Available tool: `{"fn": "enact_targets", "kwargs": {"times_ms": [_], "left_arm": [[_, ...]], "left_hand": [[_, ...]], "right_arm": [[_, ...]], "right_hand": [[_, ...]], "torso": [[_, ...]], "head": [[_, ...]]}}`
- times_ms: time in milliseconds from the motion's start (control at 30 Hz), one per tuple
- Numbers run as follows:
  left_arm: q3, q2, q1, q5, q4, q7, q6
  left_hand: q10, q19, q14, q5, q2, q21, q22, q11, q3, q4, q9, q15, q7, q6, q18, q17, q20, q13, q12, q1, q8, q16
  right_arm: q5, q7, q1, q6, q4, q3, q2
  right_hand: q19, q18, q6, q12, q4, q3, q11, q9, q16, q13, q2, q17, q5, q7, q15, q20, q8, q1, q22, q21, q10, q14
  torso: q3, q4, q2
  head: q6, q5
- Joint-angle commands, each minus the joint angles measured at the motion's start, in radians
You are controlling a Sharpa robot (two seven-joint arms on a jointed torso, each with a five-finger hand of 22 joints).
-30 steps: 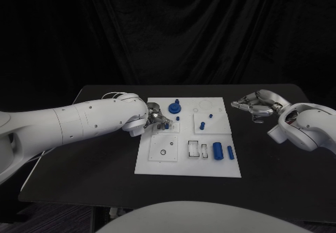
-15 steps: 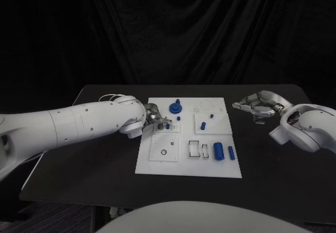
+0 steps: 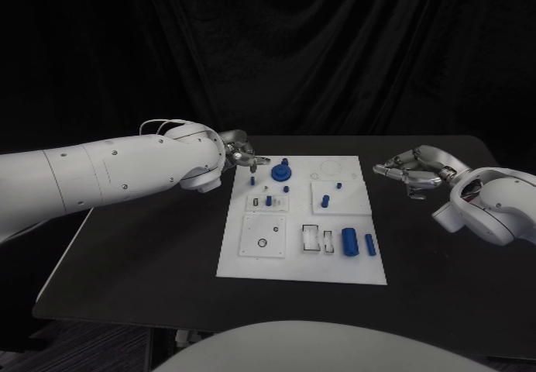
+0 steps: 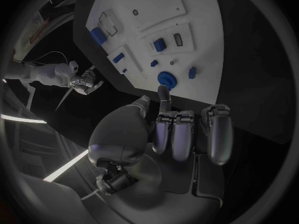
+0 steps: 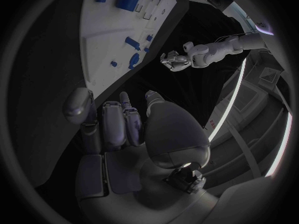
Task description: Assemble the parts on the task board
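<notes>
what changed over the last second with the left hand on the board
The left hand rose off the task board and drew back toward its far left corner, its fingers curled and holding nothing. A small blue part now shows in the oblong plate where the hand had been. The right hand stayed beside the board; the other blue parts kept their places.

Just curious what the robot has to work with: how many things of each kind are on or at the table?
Blue parts: 9
White task board: 1
Robot hands: 2, the left hand and the right hand
Total: 12
</notes>
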Motion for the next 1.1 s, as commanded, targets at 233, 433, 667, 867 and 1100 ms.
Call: {"fn": "enact_targets", "kwargs": {"times_ms": [233,433,667,867,1100], "left_arm": [[-0.003,0.047,0.012,-0.031,-0.087,-0.012,0.104],[-0.003,0.094,0.006,-0.031,-0.176,-0.032,0.154],[-0.003,0.138,-0.017,-0.031,-0.261,-0.04,0.183],[-0.003,0.163,-0.032,-0.031,-0.312,-0.052,0.211],[-0.003,0.179,-0.043,-0.031,-0.339,-0.05,0.232]], "left_hand": [[0.107,-0.013,0.107,0.015,0.001,-0.011,0.056,-0.007,-0.001,-0.017,-0.01,-0.008,0.006,0.002,0.003,0.263,-0.005,0.263,0.004,0.037,-0.032,0.003],[0.107,-0.022,0.107,0.014,0.002,-0.021,0.044,-0.001,-0.003,-0.021,-0.012,-0.004,0.013,-0.017,0.006,0.263,-0.003,0.263,0.004,0.046,-0.051,0.003],[0.107,-0.023,0.107,0.014,0.003,-0.023,0.043,0.003,-0.004,-0.024,-0.008,0.0,0.018,-0.033,0.006,0.263,0.0,0.263,0.004,0.051,-0.059,0.003],[0.107,-0.024,0.107,0.013,0.003,-0.024,0.042,0.004,-0.004,-0.027,-0.006,0.001,0.019,-0.036,0.006,0.263,0.001,0.263,0.004,0.054,-0.06,0.003],[0.107,-0.028,0.107,0.009,0.005,-0.029,0.037,0.007,-0.005,-0.028,-0.005,0.003,0.022,-0.043,0.008,0.263,0.003,0.263,0.004,0.056,-0.066,0.003]], "right_arm": [[-0.011,-0.011,-0.002,-0.006,-0.002,0.001,0.005],[-0.011,-0.009,-0.003,-0.002,-0.003,0.001,0.007],[-0.011,-0.008,-0.003,0.0,-0.004,0.001,0.009],[-0.011,-0.008,-0.004,0.001,-0.005,0.001,0.008],[-0.011,-0.008,-0.004,0.004,-0.006,0.001,0.01]], "right_hand": [[-0.007,0.019,0.009,-0.003,-0.001,-0.007,-0.002,-0.001,-0.007,0.057,0.0,0.025,0.006,0.001,0.007,0.0,0.003,0.005,0.043,-0.004,-0.006,0.01],[-0.007,0.019,0.009,-0.004,-0.001,-0.008,-0.002,-0.001,-0.007,0.056,0.0,0.025,0.007,0.001,0.007,0.0,0.003,0.005,0.043,-0.005,-0.007,0.009],[-0.008,0.02,0.009,-0.008,-0.002,-0.008,-0.002,-0.001,-0.008,0.049,0.001,0.024,0.007,0.001,0.007,0.0,0.003,0.006,0.042,-0.008,-0.013,0.009],[-0.008,0.02,0.009,-0.011,-0.002,-0.008,-0.002,-0.002,-0.01,0.044,0.001,0.023,0.008,0.001,0.007,0.0,0.003,0.006,0.042,-0.009,-0.018,0.008],[-0.01,0.021,0.008,-0.015,-0.002,-0.008,-0.002,-0.002,-0.014,0.039,0.002,0.02,0.009,0.001,0.007,0.0,0.002,0.007,0.04,-0.014,-0.023,0.007]], "torso": [[0.0021,0.0017,0.002],[0.0007,0.0036,0.0],[-0.0006,0.0032,-0.001],[-0.0014,0.0019,0.001],[-0.0004,0.0013,0.0]], "head": [[0.0,-0.003],[0.0,-0.005],[0.0,-0.007],[0.0,-0.004],[0.0,0.001]]}}
